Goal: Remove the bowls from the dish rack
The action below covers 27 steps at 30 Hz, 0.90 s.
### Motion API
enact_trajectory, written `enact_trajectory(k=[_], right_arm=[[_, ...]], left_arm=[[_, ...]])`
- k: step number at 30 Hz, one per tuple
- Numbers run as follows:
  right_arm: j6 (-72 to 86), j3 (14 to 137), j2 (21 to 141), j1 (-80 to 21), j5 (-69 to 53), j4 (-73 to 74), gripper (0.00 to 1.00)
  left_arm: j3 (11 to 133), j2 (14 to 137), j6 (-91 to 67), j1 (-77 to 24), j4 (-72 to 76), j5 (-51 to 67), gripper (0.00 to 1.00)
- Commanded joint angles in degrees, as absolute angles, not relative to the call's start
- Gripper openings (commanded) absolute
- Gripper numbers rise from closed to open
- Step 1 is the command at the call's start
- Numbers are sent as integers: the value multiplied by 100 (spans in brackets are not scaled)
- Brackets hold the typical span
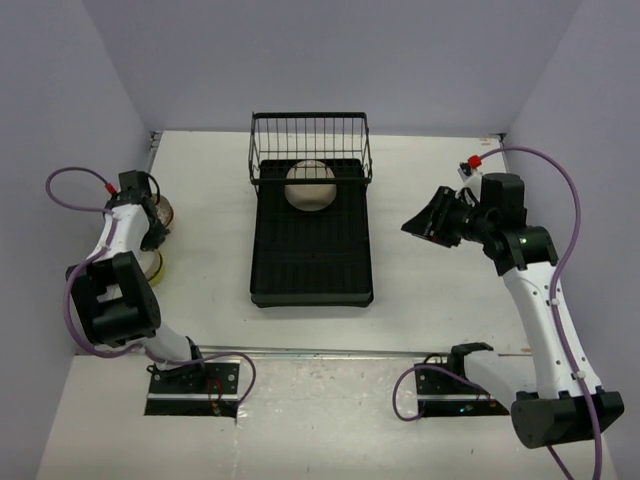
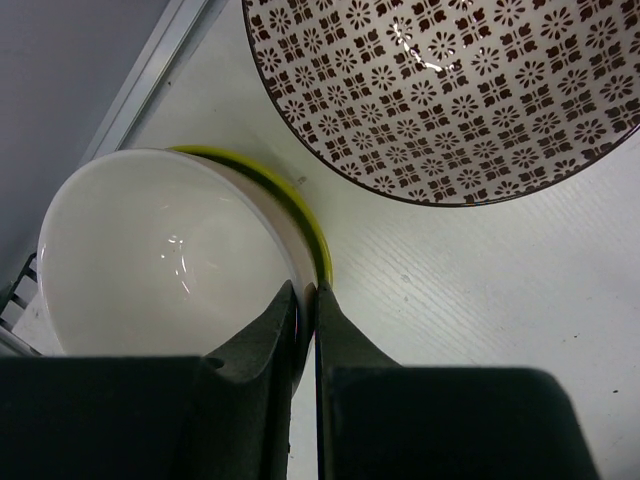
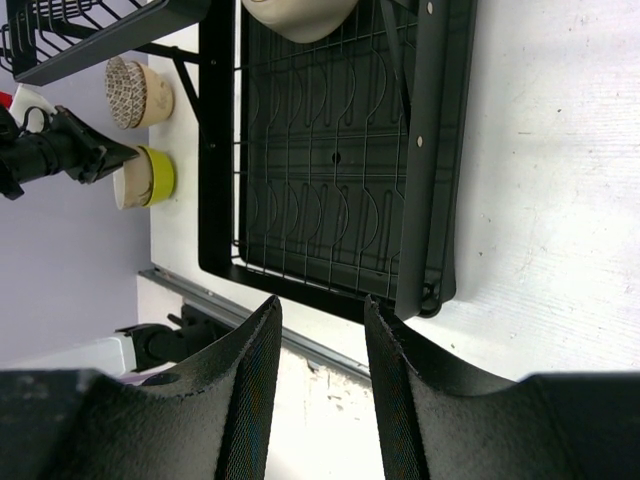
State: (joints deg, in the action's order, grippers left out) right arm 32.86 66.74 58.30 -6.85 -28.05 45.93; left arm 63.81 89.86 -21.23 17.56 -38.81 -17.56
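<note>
At the centre of the frame in the top view, the dish rack [image 1: 311, 255] is seen lying on the bench [image 1: 210, 180], with its wire basket at the upper end. One beige bowl [image 1: 311, 186] is found inside it, at the boundary between the basket and the gridded floor. The rest of the floor is seen bare.

At the left edge of the frame, beside the left arm, three bowls are placed on the bench, well apart from the rack. A nested cream bowl [image 2: 160, 250] is seated inside the lime-yellow bowl [image 2: 318, 240]. The patterned bowl [image 2: 450, 90] is set just beside them, apart from both.

The left gripper [image 2: 306, 295] is pinched on the rim of the nested cream bowl, one finger inside it and the other against the outside of its wall.

The right gripper [image 3: 320, 305] is held spread and empty at the right of the rack, clear of it.
</note>
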Motion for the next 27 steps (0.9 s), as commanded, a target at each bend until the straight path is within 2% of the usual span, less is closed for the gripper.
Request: enact_trajectory(k=[1, 10, 27], right_arm=[[3357, 6653, 5669, -712, -2786, 4430, 40], [3357, 6785, 5801, -712, -2883, 4368, 40], [3199, 6908, 5880, -712, -2927, 4421, 40]], left_arm=[[6372, 8930, -1977, 1802, -3647, -1837, 5], [6504, 8877, -2013, 1802, -3779, -1635, 24], [6899, 8262, -2478, 1793, -4078, -581, 36]])
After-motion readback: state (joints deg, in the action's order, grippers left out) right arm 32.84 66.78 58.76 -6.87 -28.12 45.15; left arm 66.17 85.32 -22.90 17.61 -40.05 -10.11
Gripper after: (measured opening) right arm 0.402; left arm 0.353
